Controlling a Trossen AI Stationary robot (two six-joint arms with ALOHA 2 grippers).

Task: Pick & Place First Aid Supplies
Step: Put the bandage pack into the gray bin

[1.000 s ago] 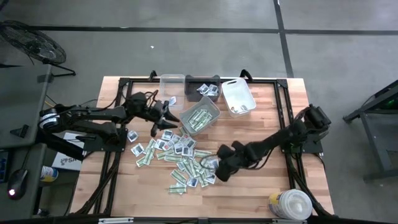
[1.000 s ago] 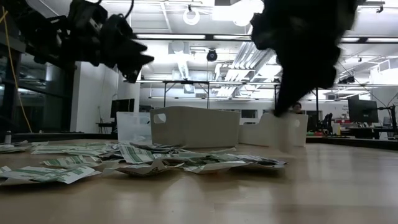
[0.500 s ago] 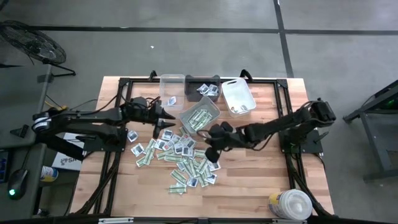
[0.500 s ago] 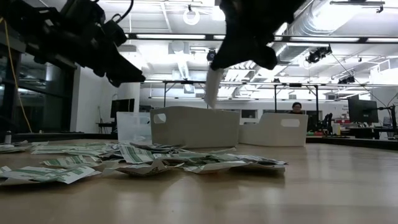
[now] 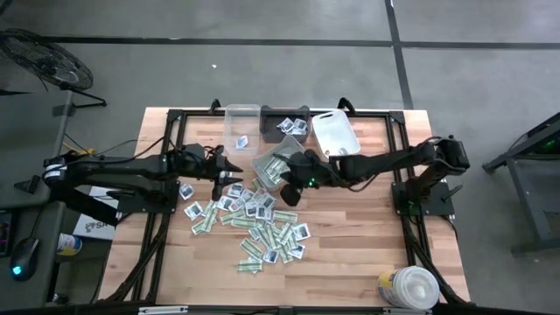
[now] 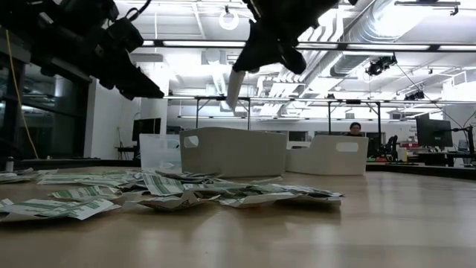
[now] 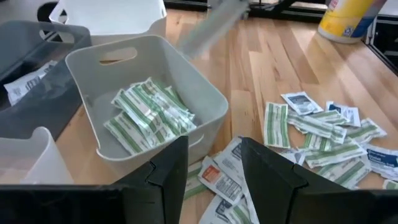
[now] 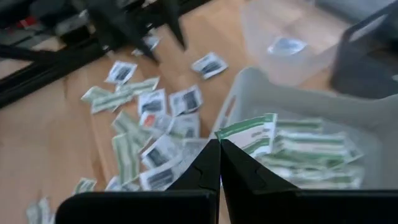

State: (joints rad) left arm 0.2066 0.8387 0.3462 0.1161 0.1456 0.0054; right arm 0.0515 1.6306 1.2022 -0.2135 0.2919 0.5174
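Note:
The first aid supplies (image 5: 258, 223) lie as a heap of small flat packets on the wooden table, in front of a grey bin (image 5: 282, 162) that holds several green-and-white strips (image 7: 149, 115). My right gripper (image 8: 219, 144) is shut on one green-and-white strip (image 8: 249, 134), above the grey bin's near rim and the heap's far edge. My left gripper (image 7: 214, 165) stands open in the air left of the grey bin, nearly level and pointing toward it, with nothing between its fingers. My right gripper pinches one end of the green-and-white strip (image 8: 227, 138) between its two fingertips. The fingers slant down from the table's right side. The strip is lifted clear and hangs below the fingers (image 6: 235, 89), above the bins.
A clear bin (image 5: 242, 122), a dark bin (image 5: 287, 122) and a white bin (image 5: 335, 136) stand along the far edge behind the grey one. A round white tub (image 5: 409, 287) stands at the near right corner. Bare wood lies right of the heap.
My right gripper has risen from the near right part of the heap and swung toward the far left, carrying the strip up to the grey bin. My left gripper has drawn back a little toward the table's left edge and tipped up closer to level.

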